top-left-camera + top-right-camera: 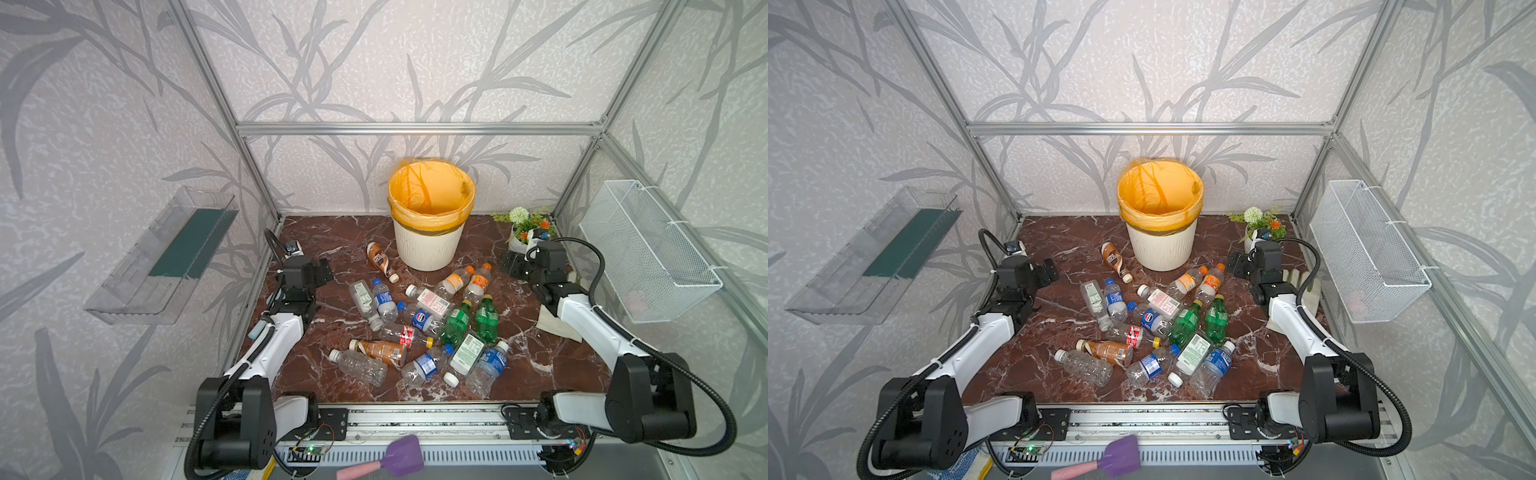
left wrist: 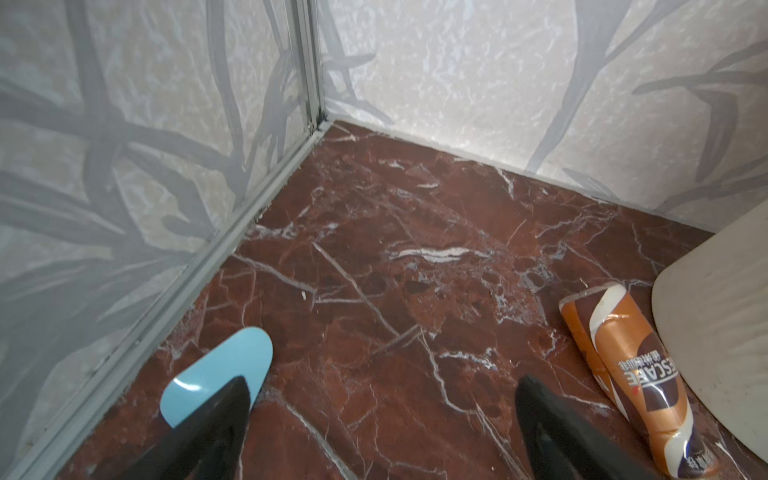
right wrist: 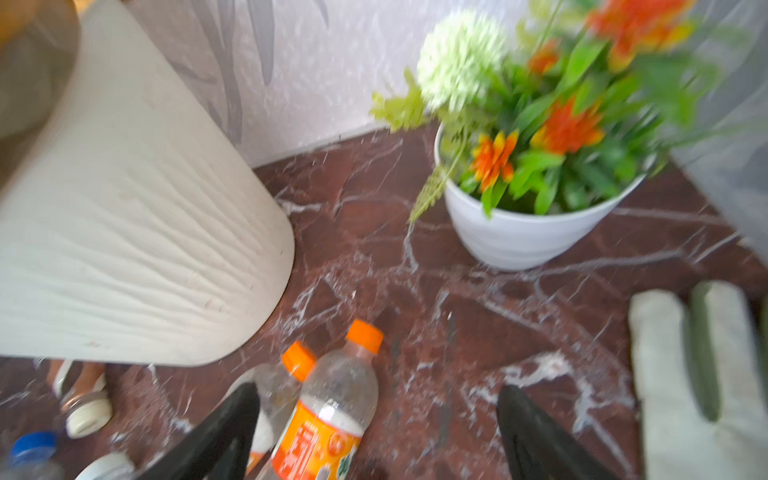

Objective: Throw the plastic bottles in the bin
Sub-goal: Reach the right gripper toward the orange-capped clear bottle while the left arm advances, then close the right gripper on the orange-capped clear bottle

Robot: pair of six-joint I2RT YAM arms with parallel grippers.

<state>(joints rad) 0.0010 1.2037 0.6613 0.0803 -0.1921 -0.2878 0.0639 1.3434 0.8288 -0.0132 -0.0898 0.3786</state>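
The plastic bottles (image 1: 419, 328) lie in a loose heap in the middle of the red marble table in both top views. The bin (image 1: 430, 216), lined with an orange bag, stands upright behind them. A brown bottle (image 2: 631, 374) lies beside the bin (image 2: 715, 332), just outside my open left gripper (image 2: 383, 380), which has only bare table between its fingers. My right gripper (image 3: 376, 390) is open high above the table, to the right of an orange-capped bottle (image 3: 332, 407), with nothing between the fingers. A second orange-capped bottle (image 3: 286, 374) lies alongside.
A white flower pot (image 3: 519, 232) stands at the back right, close to my right gripper (image 1: 513, 264). A white glove (image 3: 698, 374) lies beside it. A wire mesh basket (image 1: 648, 253) hangs on the right wall and a clear shelf (image 1: 162, 257) on the left.
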